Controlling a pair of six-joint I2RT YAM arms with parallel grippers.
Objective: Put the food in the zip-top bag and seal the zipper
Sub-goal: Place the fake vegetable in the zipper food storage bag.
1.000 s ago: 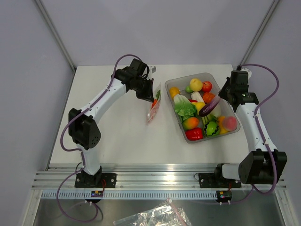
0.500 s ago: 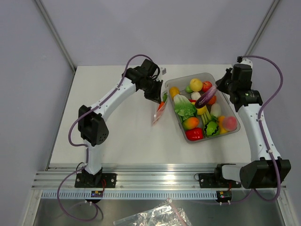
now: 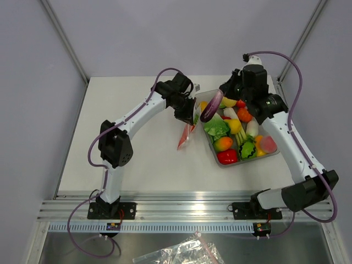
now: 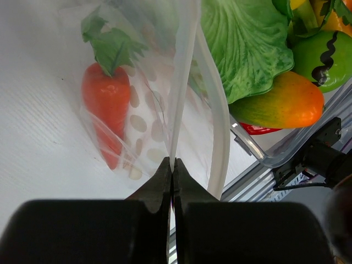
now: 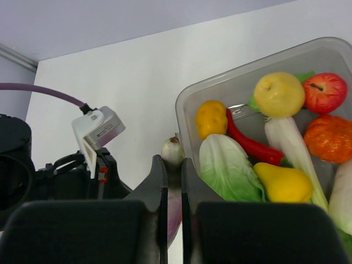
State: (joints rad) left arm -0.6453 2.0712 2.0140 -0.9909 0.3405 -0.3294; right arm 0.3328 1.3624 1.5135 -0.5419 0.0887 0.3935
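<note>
The zip-top bag hangs by its mouth edge next to the bin's left side. My left gripper is shut on one whitish zipper strip; the other strip bows away, so the mouth gapes. A red-orange carrot with a green top lies inside the bag. My right gripper is shut on the purple eggplant, which slants down toward the bag's mouth. In the right wrist view its pale stem end pokes out past my right gripper.
A clear plastic bin at the right holds several toy fruits and vegetables, among them a green lettuce and a red bell pepper. A crumpled spare bag lies below the table's front rail.
The right arm has swung left, carrying the eggplant from over the bin to just beside the bag's mouth. The left arm has brought the bag rightward to the bin's edge.
</note>
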